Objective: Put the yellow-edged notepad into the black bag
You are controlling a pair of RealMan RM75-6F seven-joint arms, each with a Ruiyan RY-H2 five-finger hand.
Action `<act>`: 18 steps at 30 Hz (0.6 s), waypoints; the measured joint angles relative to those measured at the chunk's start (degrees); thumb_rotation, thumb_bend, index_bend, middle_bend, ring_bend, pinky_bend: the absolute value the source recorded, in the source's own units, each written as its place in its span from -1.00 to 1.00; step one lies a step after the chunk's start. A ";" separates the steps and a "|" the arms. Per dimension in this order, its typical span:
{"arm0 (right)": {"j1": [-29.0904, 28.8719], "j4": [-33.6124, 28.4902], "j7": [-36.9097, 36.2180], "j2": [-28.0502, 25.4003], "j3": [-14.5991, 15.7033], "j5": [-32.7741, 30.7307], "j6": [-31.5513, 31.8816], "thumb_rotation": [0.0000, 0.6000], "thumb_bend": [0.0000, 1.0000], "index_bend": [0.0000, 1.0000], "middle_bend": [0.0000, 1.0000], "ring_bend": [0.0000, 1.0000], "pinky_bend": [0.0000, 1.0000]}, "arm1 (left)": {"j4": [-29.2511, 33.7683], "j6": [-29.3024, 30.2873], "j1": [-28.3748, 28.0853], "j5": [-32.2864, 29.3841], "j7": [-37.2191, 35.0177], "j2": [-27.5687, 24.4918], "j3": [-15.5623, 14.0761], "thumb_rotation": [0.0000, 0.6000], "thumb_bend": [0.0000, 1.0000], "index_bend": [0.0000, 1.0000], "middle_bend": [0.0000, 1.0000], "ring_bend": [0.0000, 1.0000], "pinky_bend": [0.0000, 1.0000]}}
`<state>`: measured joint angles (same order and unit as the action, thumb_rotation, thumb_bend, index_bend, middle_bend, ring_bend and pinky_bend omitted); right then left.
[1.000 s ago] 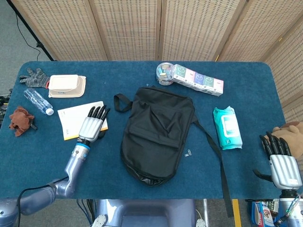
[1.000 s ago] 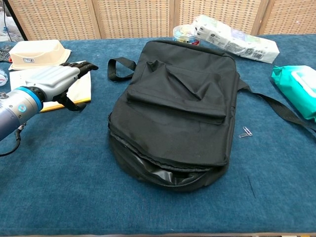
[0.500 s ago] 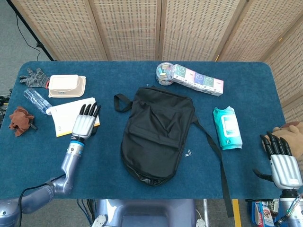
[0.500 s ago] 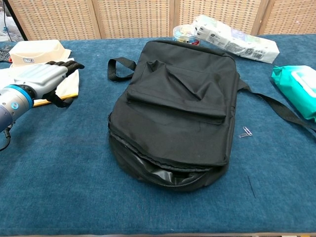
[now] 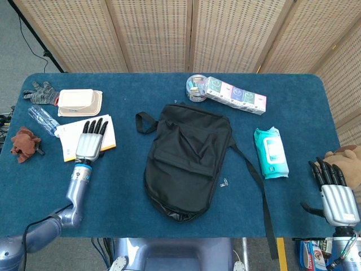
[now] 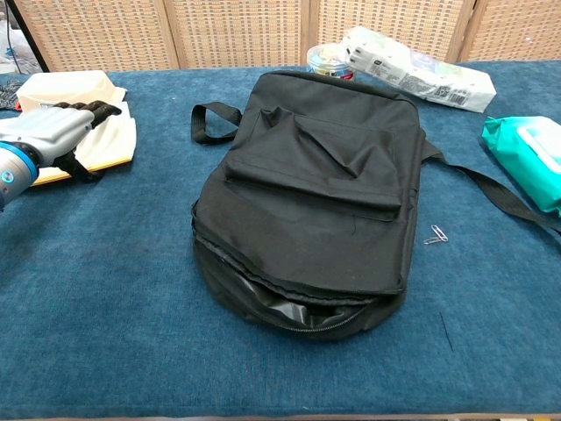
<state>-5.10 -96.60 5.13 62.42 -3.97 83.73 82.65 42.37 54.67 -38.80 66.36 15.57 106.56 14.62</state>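
Head view: notepad slid further left under my left hand, now near bottle, away from black bag. Fingers flat on cover, no grasp. Right hand idle, empty, fingers extended, unchanged.
Chest view: left hand lies on pad at far-left edge; bag zip gapes at near end. Drag widens carry distance.

A blue surface seen from above. A black bag lies at the centre. To its left, the left hand rests flat on a yellow-edged notepad, fingers extended. The right hand is at the lower right corner, fingers straight, holding nothing.
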 measured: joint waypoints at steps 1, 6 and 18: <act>0.00 0.00 0.01 0.00 0.02 0.02 0.00 1.00 -1.00 -1.00 -1.00 -1.00 -1.00 | -0.39 -0.23 -0.07 -0.19 -0.19 -0.03 0.14 1.00 -0.27 -1.00 -1.00 -1.00 -1.00; -0.06 0.01 0.05 0.06 0.06 0.04 -0.10 1.00 -1.00 -1.00 -1.00 -1.00 -1.00 | -1.83 -0.97 -0.34 -0.61 -1.12 0.05 0.48 1.00 -0.27 -1.00 -1.00 -1.00 -1.00; -0.07 -0.05 -0.03 0.06 0.10 0.09 -0.09 1.00 -1.00 -1.00 -1.00 -1.00 -1.00 | -4.99 1.87 -0.36 1.30 -2.98 1.66 -0.18 1.00 -0.02 -0.06 -0.14 -0.27 0.00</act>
<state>-5.17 -96.65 5.10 62.47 -3.87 83.82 82.57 37.38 56.55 -39.16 67.66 12.59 108.22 14.44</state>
